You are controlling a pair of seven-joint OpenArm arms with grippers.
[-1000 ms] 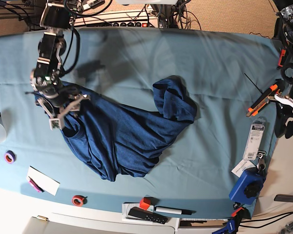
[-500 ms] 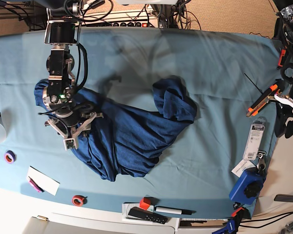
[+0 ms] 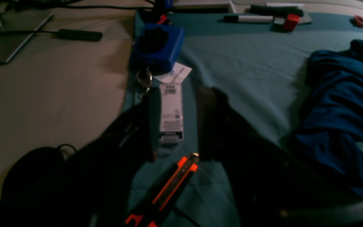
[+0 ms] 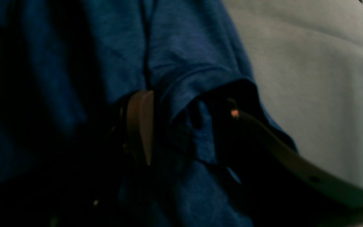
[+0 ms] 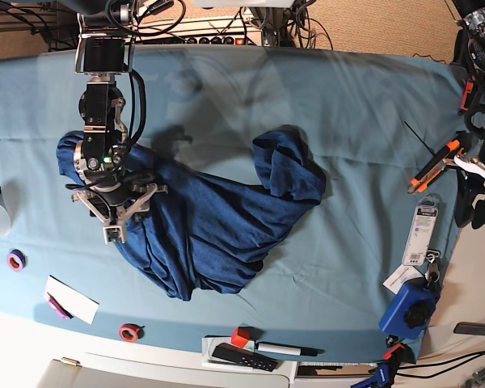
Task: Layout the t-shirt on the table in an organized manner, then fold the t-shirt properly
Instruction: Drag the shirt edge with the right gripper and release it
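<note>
**Shirt still bunched; layout step in hand**

Nearest the right wrist camera, the right gripper (image 4: 181,132) has its 2 jaws parted, straddling a rolled fold of the t-shirt (image 5: 202,222) without visibly pinching it. The shirt lies crumpled, left of centre on the table (image 5: 364,113). Far from the shirt, at the table's right edge, the left gripper (image 3: 176,123) hangs above a packaged item (image 3: 170,113), jaws apart and empty, an orange utility knife (image 3: 169,189) beside it.

Judged step: spreading, no folding yet. Next likely calls for closing on that fold and drawing it outward.
</note>
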